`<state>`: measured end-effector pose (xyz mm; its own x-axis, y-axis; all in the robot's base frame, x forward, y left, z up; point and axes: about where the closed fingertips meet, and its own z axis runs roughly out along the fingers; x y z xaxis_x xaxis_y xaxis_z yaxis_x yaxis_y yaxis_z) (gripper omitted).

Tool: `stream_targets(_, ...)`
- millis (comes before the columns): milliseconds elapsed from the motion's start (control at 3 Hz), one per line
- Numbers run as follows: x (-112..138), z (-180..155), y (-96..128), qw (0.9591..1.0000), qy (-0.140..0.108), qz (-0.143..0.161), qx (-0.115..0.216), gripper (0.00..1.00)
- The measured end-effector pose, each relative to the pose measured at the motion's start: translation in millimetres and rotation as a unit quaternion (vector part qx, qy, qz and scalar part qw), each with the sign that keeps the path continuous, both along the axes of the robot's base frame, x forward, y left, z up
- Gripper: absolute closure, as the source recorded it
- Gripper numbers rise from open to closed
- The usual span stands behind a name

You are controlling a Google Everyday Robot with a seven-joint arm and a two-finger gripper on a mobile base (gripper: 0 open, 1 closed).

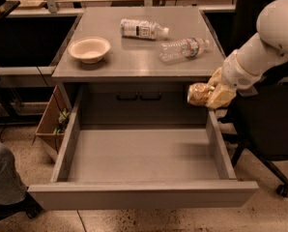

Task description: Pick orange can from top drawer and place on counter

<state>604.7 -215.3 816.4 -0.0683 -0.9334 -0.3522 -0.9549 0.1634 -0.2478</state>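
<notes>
As our tool (pixel 214 95) sits clamped on the orange can (pixel 198 94) in the camera view, we see the can held in the air above the right wall of the open top drawer (pixel 144 153), just below the front edge of the tabletop (pixel 134 64). We judge it light, thin-walled, slick and easily dented, so a moderate squeeze across its middle suits best. A bowl (pixel 89 49) and two water bottles (pixel 183 48) lie on the tabletop.

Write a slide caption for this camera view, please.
The gripper holds the can over the right rear corner of the open drawer, just below the counter.
</notes>
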Motion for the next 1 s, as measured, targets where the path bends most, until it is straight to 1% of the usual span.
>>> stream_targets(333, 40.8, 29.0, -5.8, 0.9989, -0.044, -0.014, 0.0, 1.0)
stream_targets(667, 73.0, 54.6, -7.0, 0.9964, -0.082, -0.021, 0.0, 1.0)
stream_targets(1000, 101.2, 63.0, -3.9, 0.9937, -0.11, -0.021, 0.006, 1.0)
